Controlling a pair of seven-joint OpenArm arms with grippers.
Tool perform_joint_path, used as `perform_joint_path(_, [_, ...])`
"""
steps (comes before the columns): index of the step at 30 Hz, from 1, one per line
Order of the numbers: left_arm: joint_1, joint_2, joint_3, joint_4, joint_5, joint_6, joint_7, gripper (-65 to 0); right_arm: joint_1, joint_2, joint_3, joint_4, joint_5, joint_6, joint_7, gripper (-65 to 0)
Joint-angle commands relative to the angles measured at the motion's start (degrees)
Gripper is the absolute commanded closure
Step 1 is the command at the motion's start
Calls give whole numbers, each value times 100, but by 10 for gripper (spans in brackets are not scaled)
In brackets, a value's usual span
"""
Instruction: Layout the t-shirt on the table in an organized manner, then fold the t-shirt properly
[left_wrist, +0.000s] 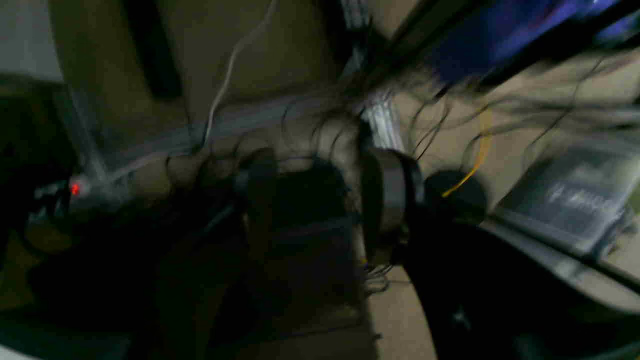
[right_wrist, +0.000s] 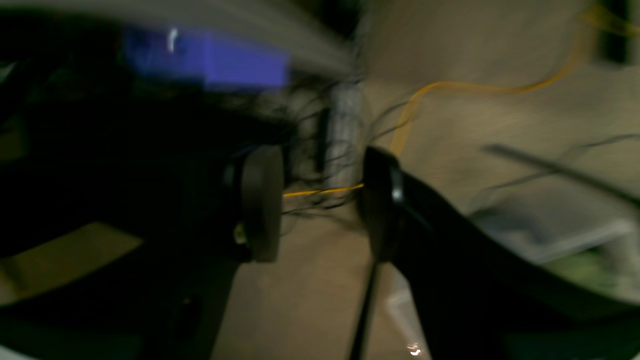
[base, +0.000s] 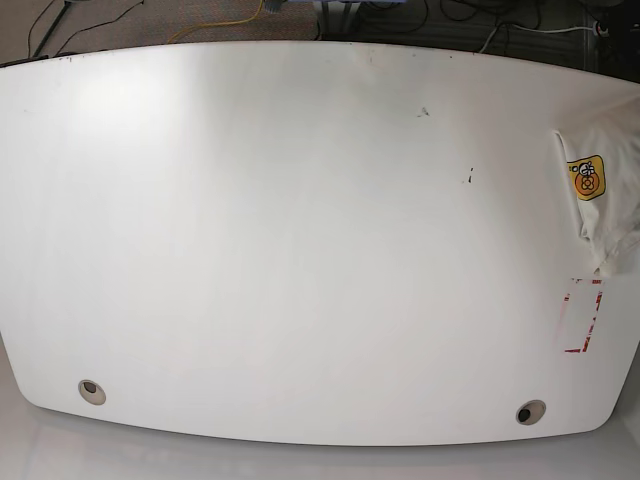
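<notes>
The t-shirt (base: 606, 190) lies at the right edge of the surface (base: 300, 240), only partly in the base view: a bunched white fold with a small yellow-orange badge showing, its lower tip just above the red tape rectangle (base: 583, 318) near the right front corner. The rest of the garment runs out of frame, so how much hangs over the edge cannot be told.

Neither arm appears over the surface. Both wrist views are dark and blurred, looking at floor and cables rather than the cloth. The right pincer (right_wrist: 320, 200) stands with a clear gap between its pads and nothing in it. The left pincer (left_wrist: 320, 210) is too smeared to tell whether it is released or clenched; nothing seems to be in it.

The shirt looks like light, soft cotton: limp, no stiffness, likely to slide easily on the glossy top and to crumple rather than hold shape. It probably wants pinching at a hem or sleeve edge nearest the surface's middle, then dragging inward, with both arms taking separate corners to spread it flat.
</notes>
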Motion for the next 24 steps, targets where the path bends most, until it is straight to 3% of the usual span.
perform_joint_path(1, [-225,6,-29,-449,-47,7,-104,-257,287,30,47,-503,-74,10,212,-246])
perform_joint_path(7, [-1086,-11,-29,-1732,-47,7,-87,-258,1166,30,47,-2077,-601,10,1047,-246])
perform_joint_path(11, [-1622,-11,-37,-2435,-38,7,-87,-260,1659,126,47,-2991,-856,10,1293,-246])
perform_joint_path(24, [-2923,-3,-29,-4220,-38,7,362,-260,3118,539,-437,-5505,-900,-557,1838,-246])
